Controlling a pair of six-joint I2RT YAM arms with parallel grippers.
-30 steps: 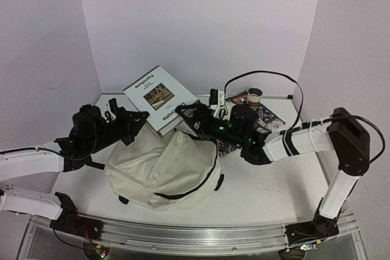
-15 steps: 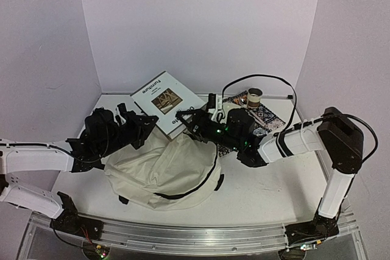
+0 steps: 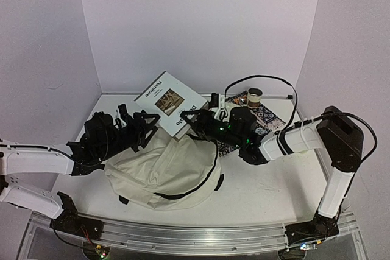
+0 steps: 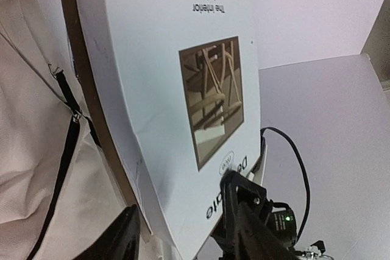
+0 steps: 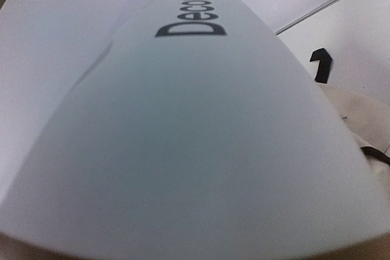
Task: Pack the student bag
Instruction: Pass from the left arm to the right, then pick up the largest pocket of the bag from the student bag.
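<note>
The white tabletop (image 3: 262,193) carries a slumped cream fabric backpack (image 3: 161,172) with black zipper trim toward 8 o'clock, and a dark, busily patterned flat cloth (image 3: 269,117) at 1 o'clock.

- The book (image 3: 169,100) is held tilted above the student bag (image 3: 164,172), with its lower edge at the bag's top.
- The left gripper (image 3: 141,127) sits left of that edge, and the right gripper (image 3: 194,117) sits to its right.
</note>
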